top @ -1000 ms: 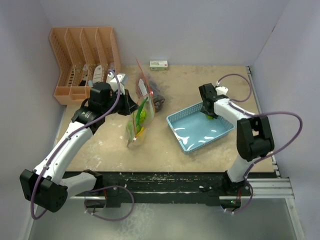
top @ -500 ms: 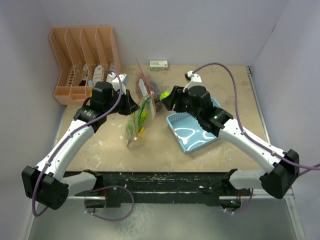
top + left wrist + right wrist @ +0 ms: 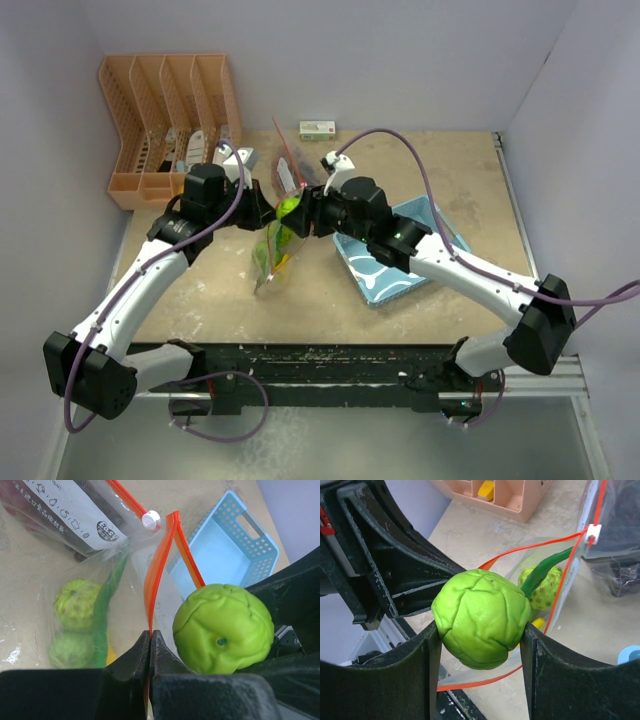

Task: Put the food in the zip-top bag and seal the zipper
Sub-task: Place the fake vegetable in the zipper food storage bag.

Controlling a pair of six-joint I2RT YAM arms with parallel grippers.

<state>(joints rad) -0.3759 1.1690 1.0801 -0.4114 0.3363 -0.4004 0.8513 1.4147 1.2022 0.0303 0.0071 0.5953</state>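
The left gripper (image 3: 150, 642) is pinching the zipper (image 3: 157, 575) — the orange-red strip along the mouth of the clear bag (image 3: 60, 580). Its jaws are pressing together on that edge and holding it up so that the mouth is gaping. The right gripper (image 3: 480, 630) is gripping a round green fruit (image 3: 480, 617) between its two fingers (image 3: 540, 675) and holding it right at the open mouth, just beside the left gripper's tips. Inside the bag, two bumpy green fruits (image 3: 75, 602), a long green pepper (image 3: 107, 597) and a bit of yellow banana (image 3: 536, 624) are lying together. The bag is sitting on the table (image 3: 220, 300) between the two arms, with the light-blue basket (image 3: 385, 285) just to its right, under the right arm. A second clear bag (image 3: 65, 505) with a printed label is lying behind it — dark things are showing through, but I cannot tell what they are. An orange rack (image 3: 165, 100) is standing at the far left corner.
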